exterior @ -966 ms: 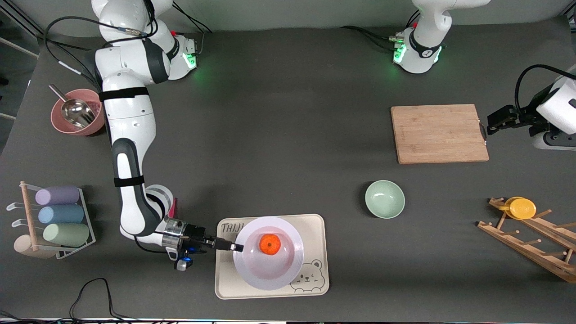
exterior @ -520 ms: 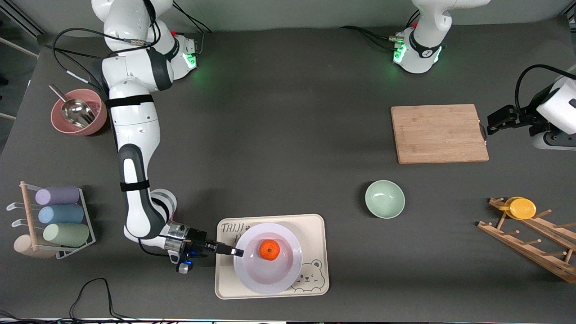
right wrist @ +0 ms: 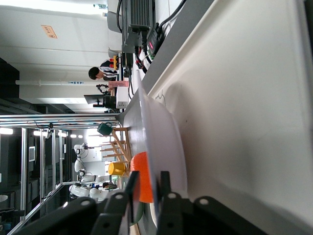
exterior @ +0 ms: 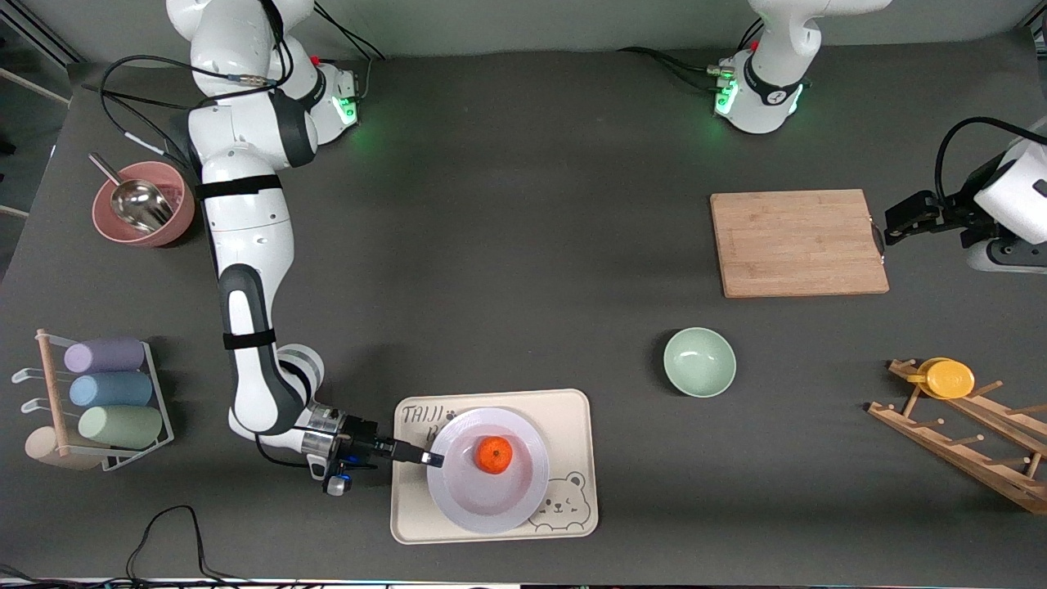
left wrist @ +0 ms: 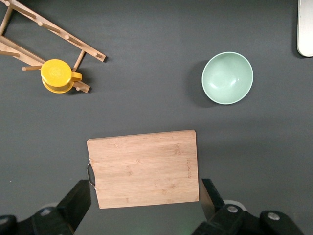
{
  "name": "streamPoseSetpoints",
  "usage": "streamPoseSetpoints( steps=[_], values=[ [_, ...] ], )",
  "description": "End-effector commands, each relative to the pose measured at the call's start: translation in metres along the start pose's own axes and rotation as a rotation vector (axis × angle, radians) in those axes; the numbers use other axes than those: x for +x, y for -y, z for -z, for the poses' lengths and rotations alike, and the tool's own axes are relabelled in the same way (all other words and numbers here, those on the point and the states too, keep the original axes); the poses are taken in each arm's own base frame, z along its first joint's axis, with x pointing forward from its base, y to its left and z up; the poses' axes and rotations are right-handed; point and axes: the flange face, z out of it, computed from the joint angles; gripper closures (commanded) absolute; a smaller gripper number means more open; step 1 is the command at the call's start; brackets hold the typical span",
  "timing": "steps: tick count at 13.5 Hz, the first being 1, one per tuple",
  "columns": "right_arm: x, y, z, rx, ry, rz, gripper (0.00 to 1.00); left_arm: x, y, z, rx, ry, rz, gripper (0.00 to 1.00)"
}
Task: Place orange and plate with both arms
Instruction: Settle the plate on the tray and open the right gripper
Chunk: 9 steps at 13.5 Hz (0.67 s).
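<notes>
We are setting the plate (exterior: 488, 470), orange (exterior: 494, 455) riding in it, on the bear tray (exterior: 572, 409). The right gripper (exterior: 432, 460) is opening around its rim; we should back out level. The left gripper (exterior: 891, 225) is waiting, fingers apart, over the cutting board (exterior: 797, 243).

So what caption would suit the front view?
Right gripper at the plate's rim, orange on it, set on the bear tray.
</notes>
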Motion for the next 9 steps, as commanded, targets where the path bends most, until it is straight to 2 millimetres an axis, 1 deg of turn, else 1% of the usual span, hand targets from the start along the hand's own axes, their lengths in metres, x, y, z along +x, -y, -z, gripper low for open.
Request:
streamPoseSetpoints(
  steps=[1,4,7,8,9],
  values=[
    [0.006,0.010,-0.001,0.030,-0.017,0.009,0.00,-0.001,-0.002,0.004,-0.011,0.008,-0.013,0.00],
    [0.013,0.021,0.008,0.019,-0.023,0.002,0.00,-0.001,-0.002,0.004,-0.011,0.006,-0.013,0.00],
    [0.015,0.043,0.011,-0.051,0.026,0.057,0.00,-0.001,-0.003,0.004,-0.010,0.006,-0.013,0.00],
    [0.017,0.056,0.016,-0.075,0.035,0.064,0.00,-0.001,-0.003,0.004,-0.010,0.006,-0.010,0.00],
    [0.019,0.059,0.025,-0.147,0.058,0.094,0.00,-0.001,-0.004,0.004,-0.010,0.006,-0.012,0.00]
  ],
)
